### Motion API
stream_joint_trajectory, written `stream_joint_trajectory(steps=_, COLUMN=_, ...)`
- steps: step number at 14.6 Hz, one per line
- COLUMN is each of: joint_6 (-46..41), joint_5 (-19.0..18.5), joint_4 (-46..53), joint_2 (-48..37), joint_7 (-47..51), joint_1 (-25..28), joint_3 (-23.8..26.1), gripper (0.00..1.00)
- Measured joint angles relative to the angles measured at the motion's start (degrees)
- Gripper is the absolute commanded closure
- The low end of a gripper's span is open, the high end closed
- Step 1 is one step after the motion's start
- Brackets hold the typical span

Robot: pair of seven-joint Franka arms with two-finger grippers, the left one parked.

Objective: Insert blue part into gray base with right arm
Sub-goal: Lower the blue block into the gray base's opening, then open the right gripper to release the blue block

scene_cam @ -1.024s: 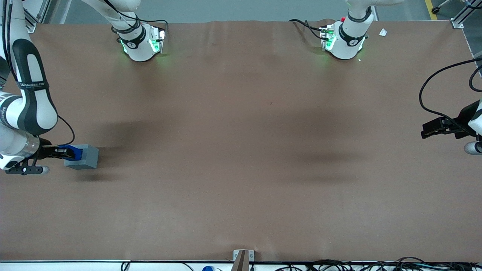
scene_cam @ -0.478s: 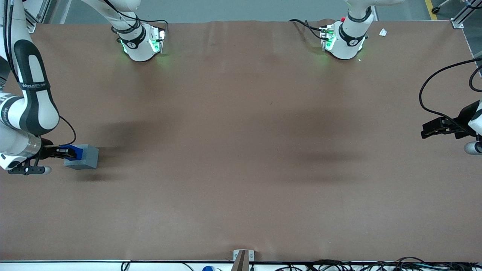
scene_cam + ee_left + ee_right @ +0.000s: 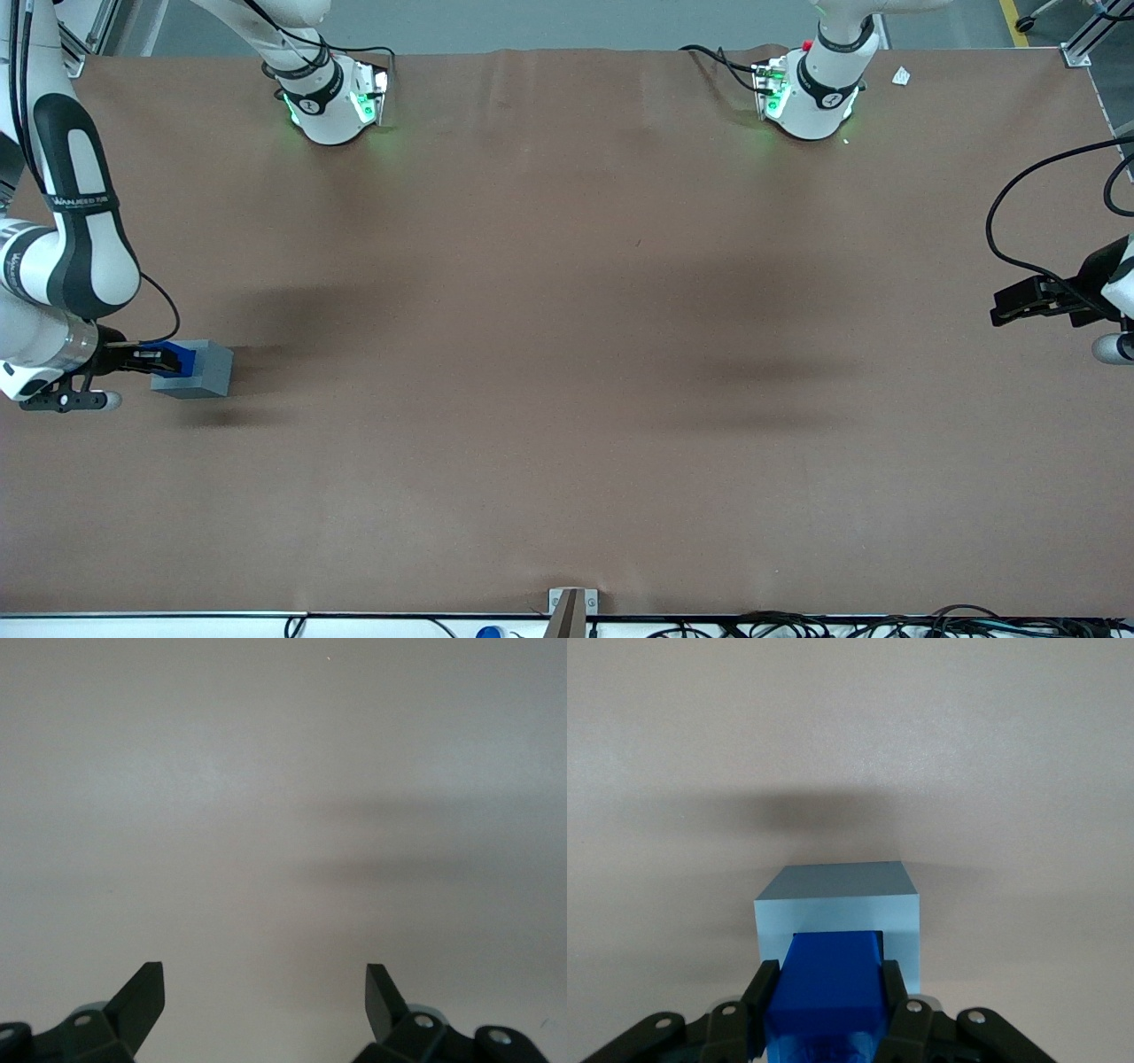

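The pincer (image 3: 827, 1010) of the right arm (image 3: 75, 239) is clenched on the blue part (image 3: 826, 992); in the right wrist view one black finger (image 3: 764, 992) is pressed flat against each side of the block, and no gap is seen between pad and plastic; the blue part fills the space between the fingers and reaches just past their tips; directly at those tips the gray base (image 3: 837, 904) is found, its top face turned toward the wrist camera; the blue part is lodged in the square recess of that face, with the gray rim seen along three sides of it; how deep it sits cannot be told; past the base only a soft shadow and the bare table (image 3: 850, 718) are seen.

In the front view the pincer (image 3: 159, 360) is placed low at the working arm's end of the table (image 3: 567, 354), near the edge of the frame; the blue part (image 3: 180, 355) is seen as a small bright patch right at the pincer's tips, touching the gray base (image 3: 202, 370); the base rests on the table, just beside the pincer on the side toward the parked arm's end; a dark shadow is cast on the brown table surface close by the base; the white forearm with its lettered black band rises above the pincer, nearer to the front camera.
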Motion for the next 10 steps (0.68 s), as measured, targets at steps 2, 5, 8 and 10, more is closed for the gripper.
stream_joint_trajectory(steps=2, joint_6=0.01, joint_5=0.0, joint_4=0.1, joint_2=0.0, joint_7=0.02, joint_1=0.0, joint_3=0.0, gripper=0.98)
stream_joint_trajectory(steps=5, joint_6=0.12, joint_5=0.0, joint_4=0.38, joint_2=0.04, joint_7=0.02, joint_1=0.0, joint_3=0.0, gripper=0.98)
stream_joint_trajectory(steps=8, joint_6=0.32, joint_5=0.0, joint_4=0.51, joint_2=0.22, joint_7=0.03, joint_1=0.0, joint_3=0.0, gripper=0.98)
stream_joint_trajectory(steps=10, joint_6=0.35, joint_5=0.0, joint_4=0.61, joint_2=0.31, joint_7=0.03, joint_1=0.0, joint_3=0.0, gripper=0.98)
